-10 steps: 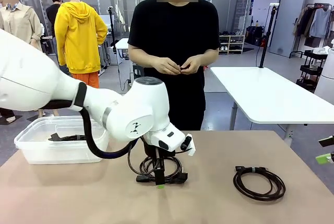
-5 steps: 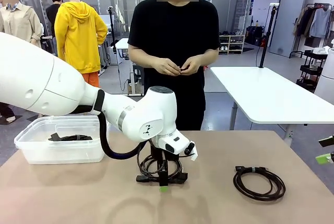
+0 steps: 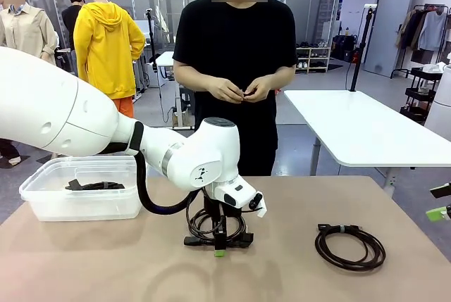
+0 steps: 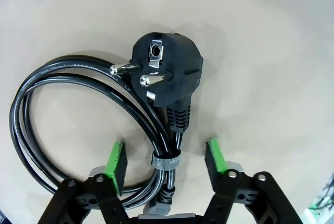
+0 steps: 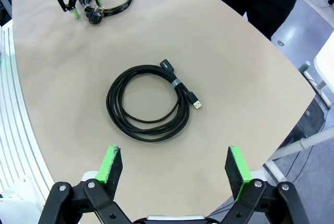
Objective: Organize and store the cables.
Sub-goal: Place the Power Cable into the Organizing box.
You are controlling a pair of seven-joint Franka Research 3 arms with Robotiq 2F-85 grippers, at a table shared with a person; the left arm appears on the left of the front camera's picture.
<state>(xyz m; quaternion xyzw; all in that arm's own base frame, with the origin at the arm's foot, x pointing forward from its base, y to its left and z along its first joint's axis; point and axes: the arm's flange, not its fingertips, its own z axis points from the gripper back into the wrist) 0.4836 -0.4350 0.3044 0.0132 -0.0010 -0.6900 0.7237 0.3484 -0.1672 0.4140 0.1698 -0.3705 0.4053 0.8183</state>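
The tan table [image 3: 296, 281] carries a clear plastic bin [image 3: 81, 207] near its far left corner. A coiled power cable [image 4: 167, 72] lies flat at the table's middle. A second coiled cable [image 3: 338, 229] lies toward the right edge, well apart from the first.

Left gripper [image 3: 219, 248] reaches down onto a coiled cable [image 3: 236, 240].

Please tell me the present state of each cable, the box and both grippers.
Power cable: coiled, tied with a strap, not yet gripped.
Second cable: coiled, tied, lying free.
Plastic box: without lid, a black cable inside.
Left gripper: open, astride the power cable's tied part.
Right gripper: open, holding nothing.
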